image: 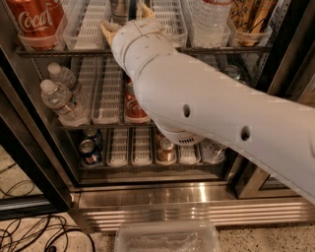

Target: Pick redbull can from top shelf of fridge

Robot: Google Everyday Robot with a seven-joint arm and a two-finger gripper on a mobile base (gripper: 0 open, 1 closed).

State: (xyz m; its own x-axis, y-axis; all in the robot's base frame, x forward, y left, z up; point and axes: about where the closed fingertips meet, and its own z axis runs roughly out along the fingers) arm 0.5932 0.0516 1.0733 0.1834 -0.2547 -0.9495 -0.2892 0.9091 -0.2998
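Camera view looks down into the open fridge (162,197), and from where I stand the robot's thick white arm (211,118) cuts across most of it, running from the lower right up to the top shelf (74,50). The claw (126,18) is up at that shelf, just left of centre, with its two tan fingertips (107,30) spread apart. The redbull can (120,7) stands between them, a slim silver can in one of the white slotted lane trays (91,24), with its upper part cut off by the top edge of the view. I cannot tell whether the tips actually touch the can. At the far left of the same shelf stands a red Coca-Cola can (38,22). To the right of the claw there is a clear water bottle (209,19), then a clear tray of brown and gold cans (248,19) by the right wall. On the shelf below, two small water bottles (61,96) lean together on the left, and another red cola can (134,104) peeks out from under the arm. Lower still sit two short dark-blue cans (90,147) and a copper-topped can (166,147). On the speckled floor in front of the steel base lie a clear plastic container (167,238) and some black cables (34,231).
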